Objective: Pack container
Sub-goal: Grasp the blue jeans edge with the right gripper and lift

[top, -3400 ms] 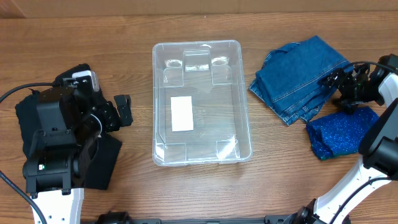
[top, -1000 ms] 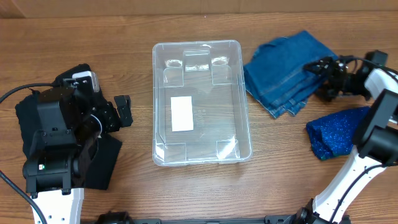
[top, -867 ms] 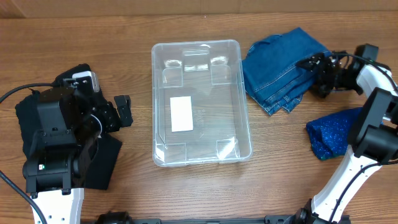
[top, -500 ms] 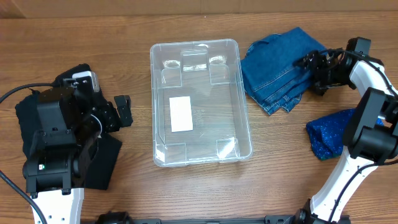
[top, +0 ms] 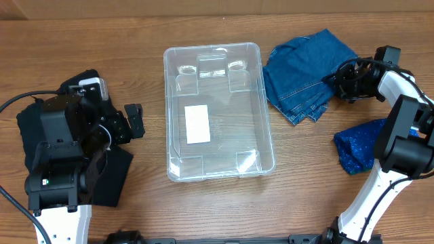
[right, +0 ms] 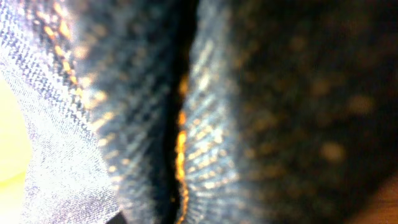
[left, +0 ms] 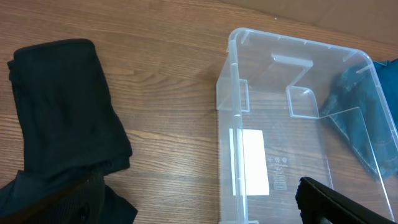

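Clear see-through plastic rectangular bin with rounded corners [top: 230,146] sits mid-desk and is empty, with a white rectangular label [top: 198,124] on its bottom. Its long axis runs away from the robot.

Folded blue denim garment [top: 303,71] lies just beside the bin's right rim near the far corner. Cannot tell if it touches.

Right claw [top: 344,80] is at the denim's right edge and looks closed on a pinch of the fabric. The right wrist view is filled with a denim fold close up, with no fingers visible. The bin lies to this claw's left, with the whole garment between them. A carry would probably go straight left, up and over the rim, across the bin's long side.

Left claw [top: 135,120] is nearer the bin, just off its left wall. It is wide open and holding nothing, with the fingers spread at the bottom corners of the left wrist view.

Sparkly blue cloth [top: 359,148] lies on the wooden desk [top: 149,210], nearer the robot than the right claw. Black folded cloth [left: 62,106] lies by the left arm, well apart from the bin.
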Robot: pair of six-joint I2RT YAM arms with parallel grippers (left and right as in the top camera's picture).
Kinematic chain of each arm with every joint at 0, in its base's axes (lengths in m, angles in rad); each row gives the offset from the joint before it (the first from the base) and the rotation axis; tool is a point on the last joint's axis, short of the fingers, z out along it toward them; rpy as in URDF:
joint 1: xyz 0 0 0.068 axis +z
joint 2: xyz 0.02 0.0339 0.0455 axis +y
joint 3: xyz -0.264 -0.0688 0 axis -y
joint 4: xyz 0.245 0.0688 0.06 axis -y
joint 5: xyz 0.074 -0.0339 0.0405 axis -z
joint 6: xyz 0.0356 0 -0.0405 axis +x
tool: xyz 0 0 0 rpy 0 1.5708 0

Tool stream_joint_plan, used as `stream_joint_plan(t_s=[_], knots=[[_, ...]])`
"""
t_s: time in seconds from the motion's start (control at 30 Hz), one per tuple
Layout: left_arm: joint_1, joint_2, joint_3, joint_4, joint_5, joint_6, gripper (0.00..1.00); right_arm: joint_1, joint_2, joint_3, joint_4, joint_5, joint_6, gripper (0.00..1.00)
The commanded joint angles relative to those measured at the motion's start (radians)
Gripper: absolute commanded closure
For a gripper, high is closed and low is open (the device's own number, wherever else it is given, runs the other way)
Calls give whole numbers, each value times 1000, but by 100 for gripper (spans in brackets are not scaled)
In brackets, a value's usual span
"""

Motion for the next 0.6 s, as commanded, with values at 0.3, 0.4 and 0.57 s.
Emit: stream_joint_plan(t_s=[0.3,0.4,0.57], knots=[[-6,-3,27,3,-11,23,0,35,50,177,-134,13,-102,96],[-6,-3,27,4,-14,23,0,35,-11,307,-203,-48,-179,96],[-6,-3,27,4,-14,23,0,35,-100,449,-280,-177,-270,96]])
